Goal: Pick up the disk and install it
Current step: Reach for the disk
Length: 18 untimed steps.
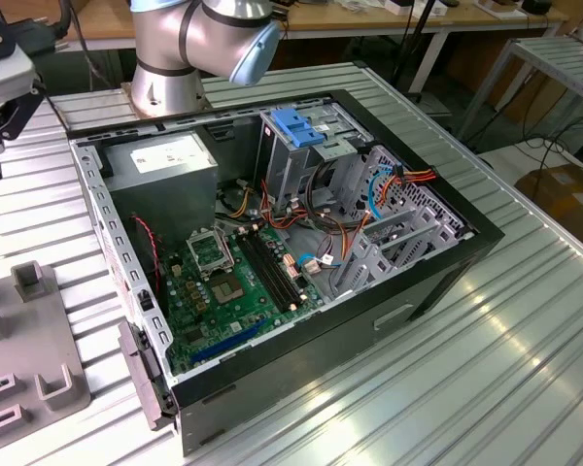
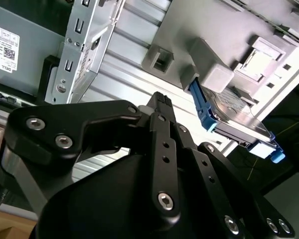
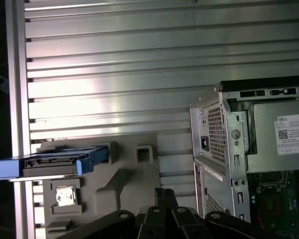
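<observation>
The disk (image 2: 235, 125) is a flat grey metal drive with blue rails, standing on edge in a slot of a grey holder block (image 2: 184, 35) on the slatted table. In the first wrist view the disk (image 3: 52, 163) shows edge-on on the same holder block (image 3: 124, 179). My gripper (image 2: 160, 99) hovers above the table between the holder block and the computer case, apart from the disk. Its black fingers meet at the tips, shut with nothing between them; the gripper (image 3: 163, 191) looks the same in the first wrist view.
The open computer case (image 1: 437, 282) lies on its side, with a metal drive cage and blue latch (image 1: 306, 131), a grey power-supply box (image 1: 165, 160) and a green motherboard (image 1: 233, 282). Its rear panel (image 3: 217, 134) is near the gripper. A small chip (image 3: 65, 195) sits on the holder block.
</observation>
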Each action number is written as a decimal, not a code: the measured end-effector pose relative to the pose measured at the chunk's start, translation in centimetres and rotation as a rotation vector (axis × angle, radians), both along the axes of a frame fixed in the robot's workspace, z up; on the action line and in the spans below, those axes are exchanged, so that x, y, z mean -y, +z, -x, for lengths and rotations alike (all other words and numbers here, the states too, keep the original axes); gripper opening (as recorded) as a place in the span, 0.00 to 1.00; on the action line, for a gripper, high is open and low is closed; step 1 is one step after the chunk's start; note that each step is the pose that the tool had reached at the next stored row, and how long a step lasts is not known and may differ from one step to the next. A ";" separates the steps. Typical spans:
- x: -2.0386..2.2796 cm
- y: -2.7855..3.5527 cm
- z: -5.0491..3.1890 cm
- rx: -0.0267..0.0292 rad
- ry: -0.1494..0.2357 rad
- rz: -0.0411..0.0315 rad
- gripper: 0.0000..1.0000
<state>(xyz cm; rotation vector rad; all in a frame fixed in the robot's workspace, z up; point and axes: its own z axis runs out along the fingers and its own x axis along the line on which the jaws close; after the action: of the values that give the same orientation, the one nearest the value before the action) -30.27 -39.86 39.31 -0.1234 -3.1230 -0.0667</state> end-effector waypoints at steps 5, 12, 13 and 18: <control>-0.01 -0.01 0.60 -0.0188 -0.001 -0.0001 0.10; -0.01 -0.02 1.73 -0.0189 -0.001 -0.0001 0.10; -0.01 -0.01 1.94 -0.0189 -0.001 -0.0001 0.10; -0.01 -0.01 2.72 -0.0189 -0.001 -0.0001 0.10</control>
<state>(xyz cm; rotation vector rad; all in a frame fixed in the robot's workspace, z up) -32.99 -39.84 39.30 -0.1249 -3.1041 -0.0652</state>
